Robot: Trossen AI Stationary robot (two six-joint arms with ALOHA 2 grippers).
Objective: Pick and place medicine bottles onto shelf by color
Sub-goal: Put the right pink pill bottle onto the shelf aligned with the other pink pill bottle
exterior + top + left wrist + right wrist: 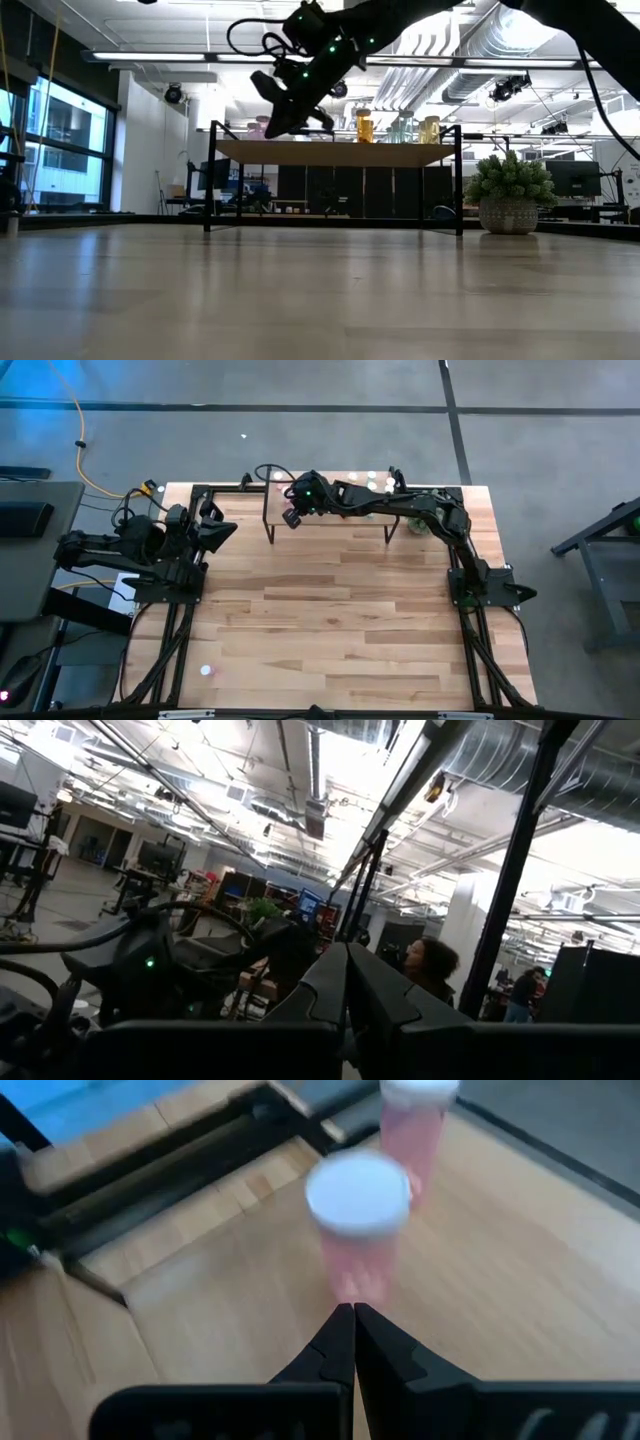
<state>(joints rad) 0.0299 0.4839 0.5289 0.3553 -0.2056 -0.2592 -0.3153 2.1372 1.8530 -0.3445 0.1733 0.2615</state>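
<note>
Two pink medicine bottles with white caps stand upright on the light wood shelf [520, 1280]: one [358, 1230] just beyond my right gripper [353, 1325] and one [415, 1125] farther off. My right gripper [285, 110] is shut and slants down over the shelf's left end [285, 510]. Orange [363, 125], pale green [400, 128] and yellowish [430, 128] bottles stand on the shelf [335, 152] farther right. My left gripper [347, 970] is shut and waits raised at the table's left edge [215, 525]. My right gripper's shut fingertips [340, 1330] point slanting down at the lower side [350, 1285] of the nearer pink bottle. I cannot tell whether they touch it. The bottle stands upright on the shelf top.
A round green plant in a pot [510, 195] stands on the table by the shelf's right legs. One small pale bottle [207, 670] lies near the table's front left. The wide wooden tabletop [330, 610] lies in front of the shelf.
</note>
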